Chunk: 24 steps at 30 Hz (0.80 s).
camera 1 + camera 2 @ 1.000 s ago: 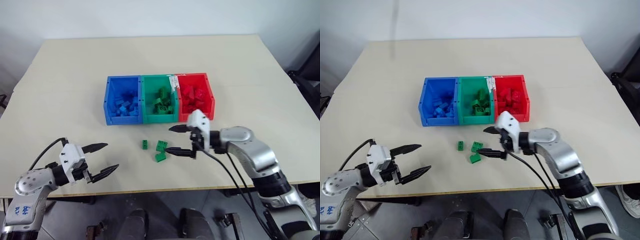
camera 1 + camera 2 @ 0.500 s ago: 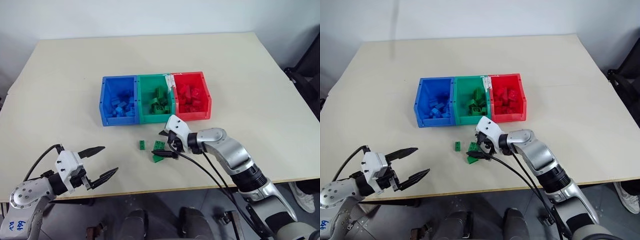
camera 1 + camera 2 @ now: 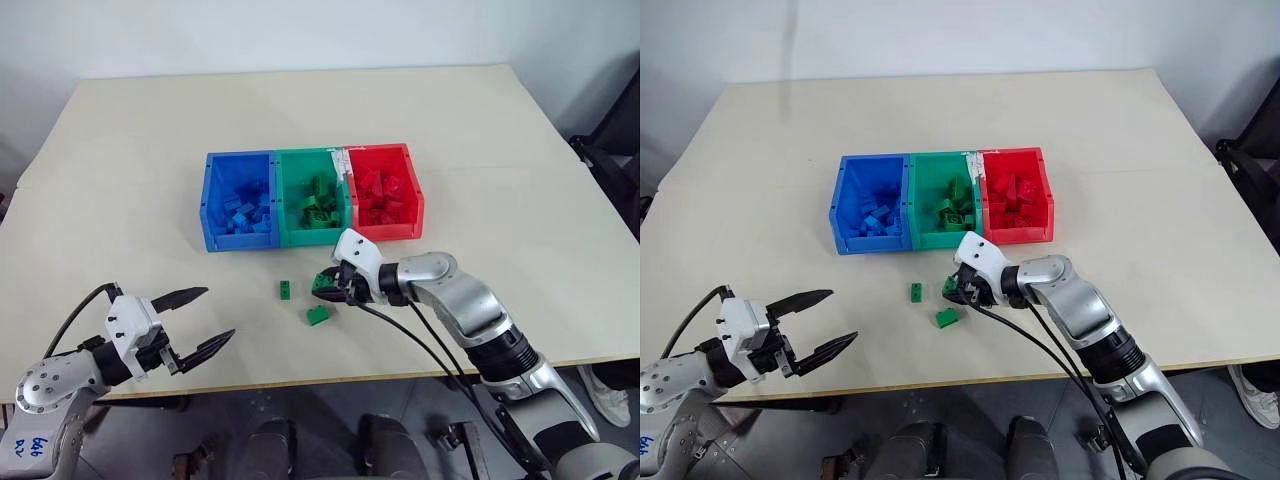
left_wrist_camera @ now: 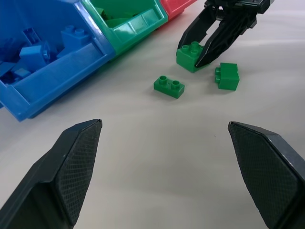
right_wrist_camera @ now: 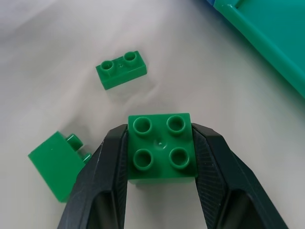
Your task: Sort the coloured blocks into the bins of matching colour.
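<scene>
My right gripper (image 3: 328,285) is shut on a square green block (image 5: 161,148) with four studs, just in front of the green bin (image 3: 312,237). Whether this block is off the table I cannot tell. A small two-stud green block (image 3: 286,289) lies to its left. Another green block (image 3: 317,314) lies tipped on its side nearer to me. My left gripper (image 3: 195,320) hangs open and empty near the table's front left edge, far from the blocks. The blue bin (image 3: 212,205), green bin and red bin (image 3: 418,200) are joined in a row, each holding bricks of its own colour.
The beige table (image 3: 500,150) stretches wide around the bins. Black cables (image 3: 420,340) trail from my right arm over the front edge. A dark object (image 3: 615,150) stands beyond the table's right side.
My right gripper's fingers have shut on the four-stud green block that they straddled half a second ago. The camera view has shifted slightly. The left gripper stays open and still.
</scene>
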Tool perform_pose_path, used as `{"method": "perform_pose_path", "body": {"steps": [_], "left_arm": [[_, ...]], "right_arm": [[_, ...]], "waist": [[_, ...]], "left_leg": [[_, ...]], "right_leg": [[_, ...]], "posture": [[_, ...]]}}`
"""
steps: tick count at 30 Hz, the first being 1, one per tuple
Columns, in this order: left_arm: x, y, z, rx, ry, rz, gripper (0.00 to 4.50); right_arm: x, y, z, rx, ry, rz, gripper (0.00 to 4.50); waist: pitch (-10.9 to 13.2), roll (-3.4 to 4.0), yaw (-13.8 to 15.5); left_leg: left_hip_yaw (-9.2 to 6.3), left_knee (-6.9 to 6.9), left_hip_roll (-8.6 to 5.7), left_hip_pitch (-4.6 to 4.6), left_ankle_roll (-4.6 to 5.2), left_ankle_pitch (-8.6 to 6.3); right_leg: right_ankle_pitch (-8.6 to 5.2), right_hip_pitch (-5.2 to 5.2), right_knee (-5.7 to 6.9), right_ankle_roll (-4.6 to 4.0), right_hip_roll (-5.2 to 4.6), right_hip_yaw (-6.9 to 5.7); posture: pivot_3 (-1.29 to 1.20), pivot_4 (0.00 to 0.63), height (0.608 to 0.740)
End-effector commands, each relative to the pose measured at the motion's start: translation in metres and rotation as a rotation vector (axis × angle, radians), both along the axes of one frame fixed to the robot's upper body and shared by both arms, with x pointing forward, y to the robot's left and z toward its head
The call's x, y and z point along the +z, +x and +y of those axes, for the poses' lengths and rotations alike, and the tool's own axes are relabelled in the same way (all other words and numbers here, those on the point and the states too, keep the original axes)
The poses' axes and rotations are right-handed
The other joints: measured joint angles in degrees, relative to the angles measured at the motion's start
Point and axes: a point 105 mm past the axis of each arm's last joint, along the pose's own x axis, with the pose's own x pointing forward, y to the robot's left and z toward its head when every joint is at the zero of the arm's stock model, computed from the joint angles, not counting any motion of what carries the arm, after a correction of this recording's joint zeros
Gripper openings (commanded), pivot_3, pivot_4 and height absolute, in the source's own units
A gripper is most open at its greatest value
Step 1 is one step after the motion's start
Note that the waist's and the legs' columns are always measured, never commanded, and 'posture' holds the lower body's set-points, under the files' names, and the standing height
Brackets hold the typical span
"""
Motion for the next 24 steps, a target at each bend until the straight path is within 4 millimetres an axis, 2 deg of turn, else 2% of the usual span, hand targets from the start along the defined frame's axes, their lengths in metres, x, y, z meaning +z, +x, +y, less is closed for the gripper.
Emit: {"method": "perform_pose_path", "body": {"steps": [1, 3, 6, 9, 12, 16, 19, 21, 24], "left_arm": [[0.012, -0.001, 0.003, 0.016, -0.009, -0.046, 4.50], [0.022, 0.001, 0.011, 0.088, -0.071, -0.086, 4.50], [0.030, 0.002, 0.021, 0.169, -0.131, -0.117, 4.50], [0.030, 0.000, 0.027, 0.213, -0.157, -0.119, 4.50], [0.027, -0.003, 0.027, 0.222, -0.156, -0.111, 4.50], [0.025, -0.003, 0.024, 0.214, -0.157, -0.103, 4.50], [0.024, -0.002, 0.021, 0.197, -0.152, -0.095, 4.50], [0.023, -0.001, 0.020, 0.184, -0.148, -0.091, 4.50], [0.022, 0.002, 0.016, 0.155, -0.133, -0.085, 4.50]], "right_arm": [[0.035, 0.003, 0.007, 0.030, 0.119, -0.050, 1.49], [0.073, 0.015, 0.011, -0.001, 0.257, -0.106, 1.49], [0.106, 0.038, 0.011, -0.086, 0.340, -0.186, 1.49], [0.121, 0.062, 0.011, -0.162, 0.352, -0.258, 1.49], [0.120, 0.077, 0.014, -0.198, 0.325, -0.271, 1.49], [0.121, 0.091, 0.018, -0.231, 0.351, -0.291, 2.87], [0.125, 0.087, 0.018, -0.197, 0.374, -0.307, 3.84], [0.129, 0.078, 0.012, -0.144, 0.401, -0.338, 4.39], [0.127, 0.054, -0.003, -0.030, 0.443, -0.363, 4.46]], "waist": [[0.0, 0.00, 0.0], [0.0, 0.01, -0.3], [0.0, 0.02, -0.6], [0.0, -0.05, -0.8], [0.0, -0.08, -1.3], [0.0, -0.07, -1.6], [0.0, -0.06, -1.6], [0.0, -0.06, -1.5], [0.0, -0.07, -1.0]], "left_leg": [[0.00, 0.00, 0.00, 0.00, 0.00, 0.00], [0.02, 0.00, 0.03, -0.01, 0.00, 0.00], [0.02, 0.00, 0.08, 0.00, -0.01, 0.01], [-0.01, -0.01, 0.06, 0.01, -0.03, -0.01], [0.02, -0.02, 0.01, 0.00, 0.01, -0.04], [0.07, -0.03, 0.03, -0.01, 0.01, -0.04], [0.09, -0.03, 0.06, -0.01, 0.01, -0.04], [0.08, -0.03, 0.07, -0.01, 0.01, -0.04], [-0.01, -0.02, 0.05, -0.03, 0.02, -0.05]], "right_leg": [[0.00, 0.00, 0.00, 0.00, 0.00, 0.00], [0.00, -0.02, 0.00, 0.00, 0.01, 0.01], [0.00, -0.06, 0.08, 0.00, 0.02, 0.01], [0.01, -0.06, 0.08, -0.02, 0.01, -0.03], [0.02, -0.06, 0.09, -0.04, -0.01, -0.02], [0.02, -0.11, 0.09, -0.04, 0.01, -0.02], [0.02, -0.12, 0.10, -0.04, 0.02, -0.02], [0.02, -0.12, 0.10, -0.04, 0.02, -0.02], [0.03, -0.07, 0.08, -0.04, 0.02, -0.07]], "posture": [[0.00, 0.150, 0.740], [0.00, 0.150, 0.740], [0.00, 0.150, 0.740], [0.00, 0.150, 0.740], [0.00, 0.150, 0.740], [0.00, 0.150, 0.740], [0.00, 0.150, 0.740], [0.00, 0.150, 0.740], [0.00, 0.150, 0.740]]}}
